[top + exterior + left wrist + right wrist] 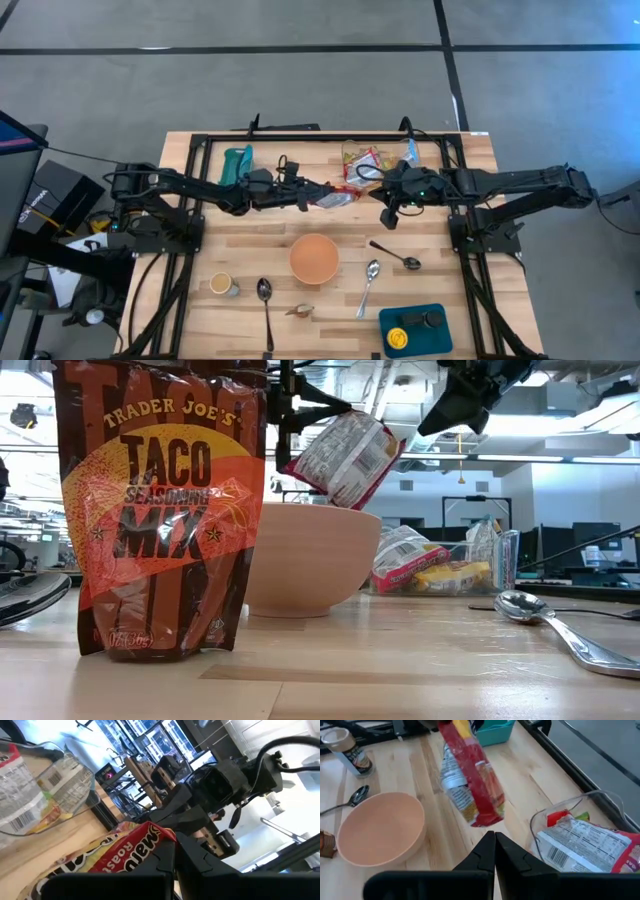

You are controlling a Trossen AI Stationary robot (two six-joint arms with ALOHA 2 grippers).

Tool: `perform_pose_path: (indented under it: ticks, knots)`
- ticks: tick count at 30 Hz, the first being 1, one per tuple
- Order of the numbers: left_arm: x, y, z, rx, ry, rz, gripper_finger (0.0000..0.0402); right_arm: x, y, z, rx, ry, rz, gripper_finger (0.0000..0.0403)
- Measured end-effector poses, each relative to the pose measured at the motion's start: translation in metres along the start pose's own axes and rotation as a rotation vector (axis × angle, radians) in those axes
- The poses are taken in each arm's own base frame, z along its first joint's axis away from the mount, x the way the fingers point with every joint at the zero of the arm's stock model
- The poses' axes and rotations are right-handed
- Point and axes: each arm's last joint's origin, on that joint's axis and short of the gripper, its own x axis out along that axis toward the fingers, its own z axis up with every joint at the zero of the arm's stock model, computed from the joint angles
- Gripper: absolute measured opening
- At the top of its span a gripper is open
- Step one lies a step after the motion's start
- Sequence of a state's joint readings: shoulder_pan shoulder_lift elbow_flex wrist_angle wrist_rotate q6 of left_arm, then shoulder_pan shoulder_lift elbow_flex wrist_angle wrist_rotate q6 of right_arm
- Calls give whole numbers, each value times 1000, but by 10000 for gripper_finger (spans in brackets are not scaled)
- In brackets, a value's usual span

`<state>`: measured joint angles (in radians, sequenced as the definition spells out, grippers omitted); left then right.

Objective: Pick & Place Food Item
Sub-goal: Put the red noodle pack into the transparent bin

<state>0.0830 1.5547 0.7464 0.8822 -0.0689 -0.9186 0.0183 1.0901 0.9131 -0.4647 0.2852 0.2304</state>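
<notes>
Left gripper [318, 195] clamped on red snack packet [335, 197], packet held in air at 12 o'clock from bowl [314, 258]. Right gripper [388, 214] fingers together, empty, at 3 o'clock of packet.

Snack packet [335, 197] above table [250, 250], behind bowl [314, 258] (spoons [368, 285] alongside)

Grey concrete floor [300, 90] crossed by dark lines surrounds the wooden table [240, 250]; in the low view, a bright workshop lies beyond, with white ceiling beams [590, 435], dark monitors [585, 540] and desks.
</notes>
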Motion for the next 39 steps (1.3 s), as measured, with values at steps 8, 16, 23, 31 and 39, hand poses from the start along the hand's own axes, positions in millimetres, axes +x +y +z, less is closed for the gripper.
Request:
perform_pose_path:
  ticks: [8,16,23,31,39]
  knots:
    - [-1,-5,-7,-7,38,-28,0,3,6,6,-101,-44,116,1]
    - [-1,-7,-9,-9,46,-36,0,2,7,12,-87,-105,126,7]
    - [-1,-8,-10,-9,48,-41,0,6,8,9,-62,-73,122,95]
    - [-1,-11,-8,-12,27,-67,0,7,8,9,-83,-73,121,228]
    - [-1,-12,-8,-38,26,-73,0,7,8,9,-86,-74,121,260]
